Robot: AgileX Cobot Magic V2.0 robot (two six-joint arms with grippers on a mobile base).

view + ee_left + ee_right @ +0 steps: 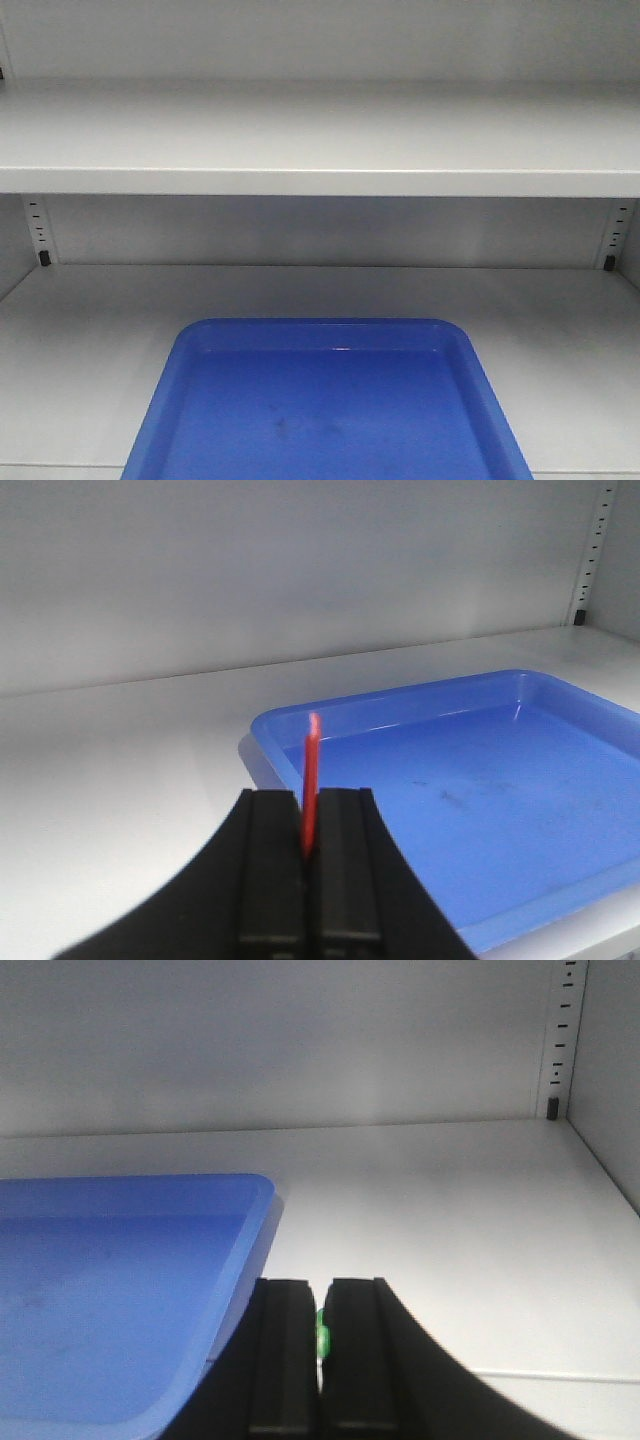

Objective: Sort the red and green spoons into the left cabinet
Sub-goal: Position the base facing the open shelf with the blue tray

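My left gripper (311, 798) is shut on a red spoon (311, 780), which sticks up edge-on from between the jaws, just over the near left rim of the blue tray (262, 728). My right gripper (320, 1288) is shut on a green spoon (322, 1338); only a small green bit shows between the jaws. It is held just right of the tray's right rim (262, 1222), in front of the grey shelf. In the front view the tray (472, 352) lies bare on the lower shelf; neither gripper shows there.
The grey cabinet has an upper shelf (320, 180) above the tray. Its back wall is close behind. Slotted side rails with black shelf pegs (44, 257) (609, 262) stand in the rear corners. A side wall (610, 1070) bounds the right.
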